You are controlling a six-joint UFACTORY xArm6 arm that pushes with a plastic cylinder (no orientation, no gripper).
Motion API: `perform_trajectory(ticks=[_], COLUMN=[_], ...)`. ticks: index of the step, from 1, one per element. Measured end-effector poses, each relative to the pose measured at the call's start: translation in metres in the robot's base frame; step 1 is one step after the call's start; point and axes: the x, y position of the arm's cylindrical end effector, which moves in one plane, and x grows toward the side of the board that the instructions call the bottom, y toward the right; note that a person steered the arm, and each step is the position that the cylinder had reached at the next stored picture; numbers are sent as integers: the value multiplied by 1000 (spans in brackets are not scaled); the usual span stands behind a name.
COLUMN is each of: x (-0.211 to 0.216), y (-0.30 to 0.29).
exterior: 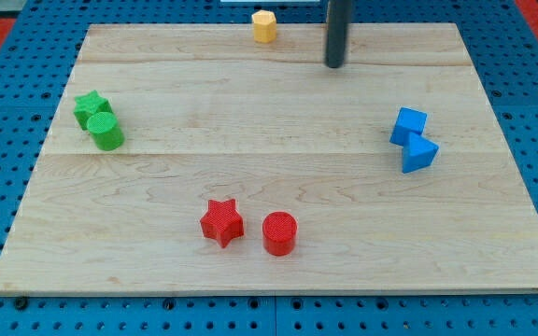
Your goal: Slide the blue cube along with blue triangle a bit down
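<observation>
The blue cube (408, 125) sits near the view's right edge of the wooden board (250, 168). The blue triangle (419, 154) touches it just below and slightly right. My tip (333, 65) is near the view's top, right of centre, well up and to the left of the blue cube, touching no block.
A yellow block (264, 26) stands at the view's top edge, left of my tip. A green star (91, 108) and green cylinder (106, 132) sit together at the left. A red star (221, 222) and red cylinder (279, 233) sit at the bottom centre.
</observation>
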Motion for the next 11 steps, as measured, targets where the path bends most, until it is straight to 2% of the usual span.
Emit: perform_trajectory(ticks=[1,3,4,5,6,7,8,9,10,11], x=[61,156,177,151,143,172,146,133,137,168], y=[58,65,87,61,66,81,68,21,36,82])
